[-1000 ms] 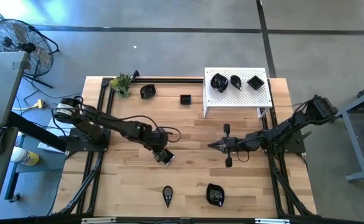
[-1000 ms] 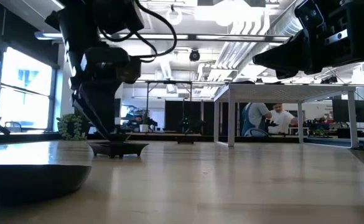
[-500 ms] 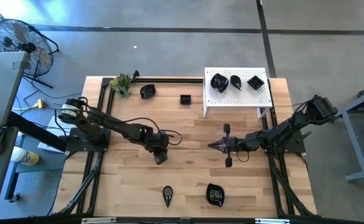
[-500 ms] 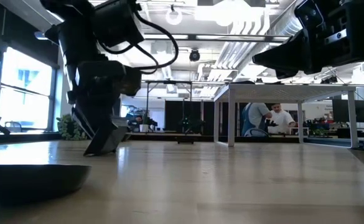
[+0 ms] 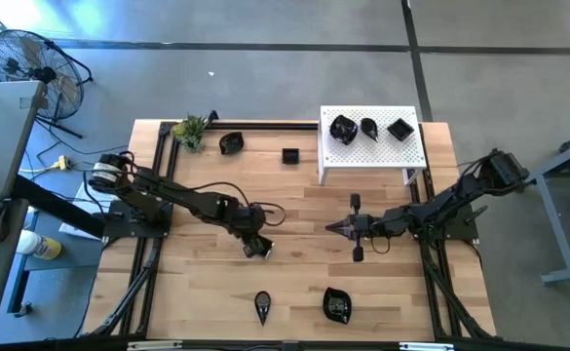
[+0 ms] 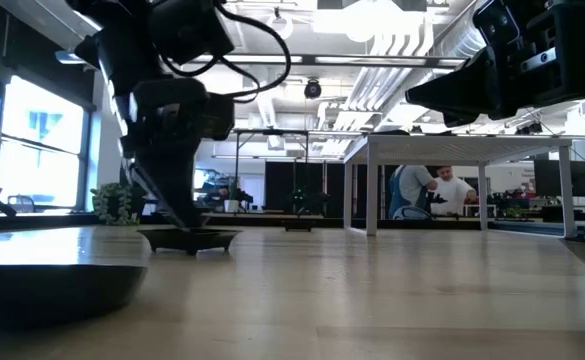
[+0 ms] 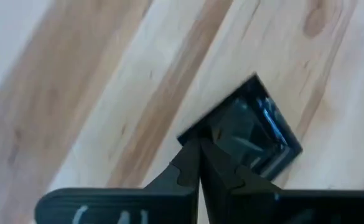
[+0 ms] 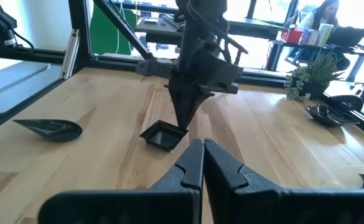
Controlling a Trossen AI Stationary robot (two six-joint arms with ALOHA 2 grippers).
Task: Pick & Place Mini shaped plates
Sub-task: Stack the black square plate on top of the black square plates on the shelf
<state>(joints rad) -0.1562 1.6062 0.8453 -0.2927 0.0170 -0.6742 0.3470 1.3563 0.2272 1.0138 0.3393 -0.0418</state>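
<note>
Left gripper, fingers pressed together, is pinching the square mini plate; no writing is legible.

Eight black plates; one plant; one white platform; two arms

The center of the wooden surface lies bare between both arms. A white perforated platform blocks the upper right; two black dishes sit along the bottom edge.

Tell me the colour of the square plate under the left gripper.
Glossy black square plate, clearest in the left wrist view.
</note>
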